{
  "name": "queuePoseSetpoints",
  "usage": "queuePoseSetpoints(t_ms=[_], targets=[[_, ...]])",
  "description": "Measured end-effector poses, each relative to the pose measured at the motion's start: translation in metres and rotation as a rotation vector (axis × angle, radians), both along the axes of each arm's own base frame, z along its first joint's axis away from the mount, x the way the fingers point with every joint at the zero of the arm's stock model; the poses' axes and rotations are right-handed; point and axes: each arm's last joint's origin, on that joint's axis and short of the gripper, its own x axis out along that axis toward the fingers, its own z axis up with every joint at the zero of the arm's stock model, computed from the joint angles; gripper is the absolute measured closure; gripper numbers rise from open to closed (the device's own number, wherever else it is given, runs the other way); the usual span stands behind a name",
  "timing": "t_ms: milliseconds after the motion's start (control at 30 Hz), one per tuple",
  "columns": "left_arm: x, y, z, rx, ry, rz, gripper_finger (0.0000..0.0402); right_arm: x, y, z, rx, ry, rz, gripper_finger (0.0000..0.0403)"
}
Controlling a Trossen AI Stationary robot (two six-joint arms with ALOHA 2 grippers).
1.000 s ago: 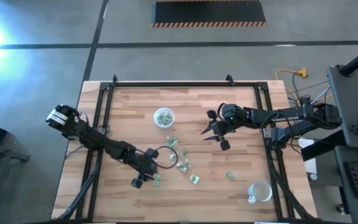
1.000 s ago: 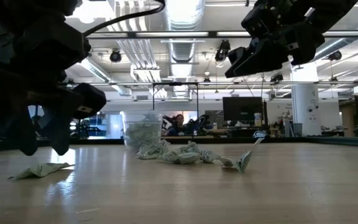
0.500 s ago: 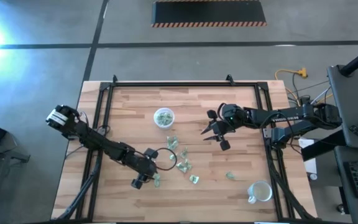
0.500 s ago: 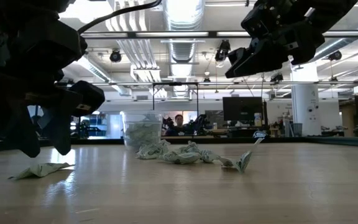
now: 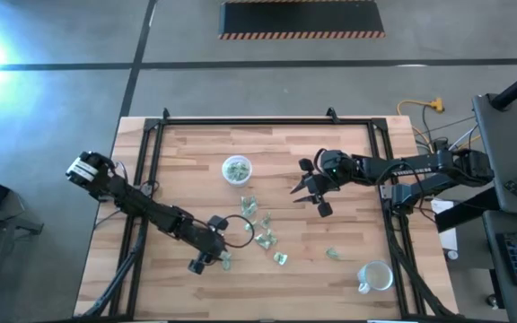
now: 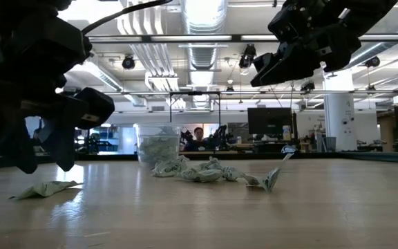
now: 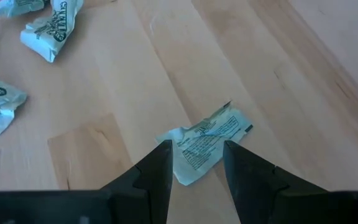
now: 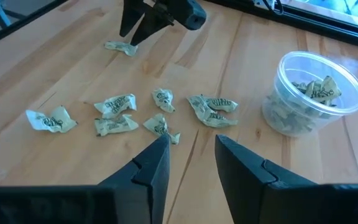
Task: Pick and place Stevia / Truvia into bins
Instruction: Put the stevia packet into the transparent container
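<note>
The left tool (image 5: 211,257) hangs released over a lone crumpled pale-green paper sachet (image 7: 205,140) on the light wooden tabletop (image 5: 196,152). More sachets (image 5: 263,229) lie scattered mid-tabletop. The right tool (image 5: 309,195) hovers released, near the round translucent plastic cup (image 5: 236,169) holding sachets.

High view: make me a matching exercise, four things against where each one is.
Things:
1. left gripper
2. right gripper
3. filled cup
4. empty cup

Places:
A. near the table's front right corner
B. raised over bare wood, right of the sachet cluster
C. over a lone sachet, left of the cluster
D. behind the cluster, toward the table's far edge

Pairs: 1-C, 2-B, 3-D, 4-A
</note>
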Motion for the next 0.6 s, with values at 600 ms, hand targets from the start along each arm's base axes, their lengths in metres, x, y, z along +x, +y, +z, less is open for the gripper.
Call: queuePoseSetpoints(t_ms=[600], targets=[[0.002,-0.001,-0.016,0.015,0.023,0.011,0.0276,0.000,0.000,-0.001,0.001,0.009,0.001,0.0290]])
